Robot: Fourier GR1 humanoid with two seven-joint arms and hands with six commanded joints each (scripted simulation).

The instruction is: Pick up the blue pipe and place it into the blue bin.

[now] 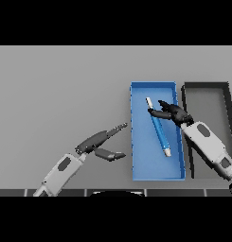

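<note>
Blue pipe with white tips [158, 126] lies lengthwise inside the blue rectangular bin [156, 175]; our right robot hand [172, 112] seems loosely open against its far end, holding nothing.

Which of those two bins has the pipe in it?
The blue bin, the left one of the pair. The blue pipe lies slanted inside it, with the right robot hand over its upper end. The dark bin beside it holds no pipe.

The blue pipe [159, 127] (white-tipped at both ends) lies slanted inside the blue bin [141, 165].
</note>
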